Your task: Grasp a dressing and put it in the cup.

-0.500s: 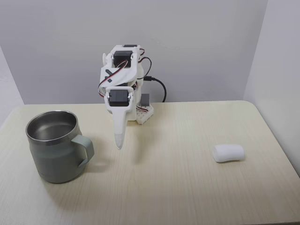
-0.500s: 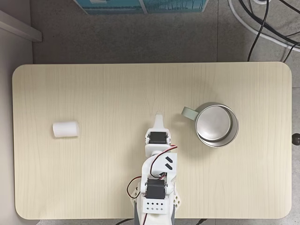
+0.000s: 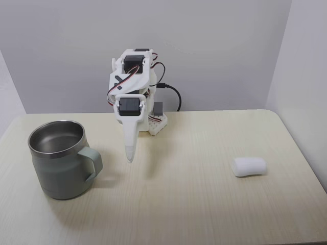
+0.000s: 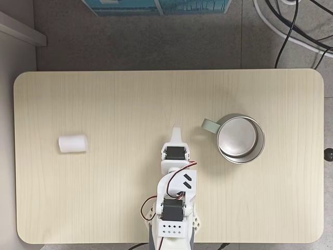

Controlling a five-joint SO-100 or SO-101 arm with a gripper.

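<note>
Nothing accomplished yet. Left in a fixed view, the large grey-green steel-lined cup [image 3: 60,161] stands empty; centre, the white gripper [image 3: 130,156] hangs with fingers pressed together, grasping nothing; right, the small white gauze dressing [image 3: 249,166] lies untouched on the pale wooden table [image 3: 194,204].

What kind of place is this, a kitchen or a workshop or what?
Probably a hobby robot test bench: a small white arm on a bare table, plain walls, loose cables on the floor.
</note>
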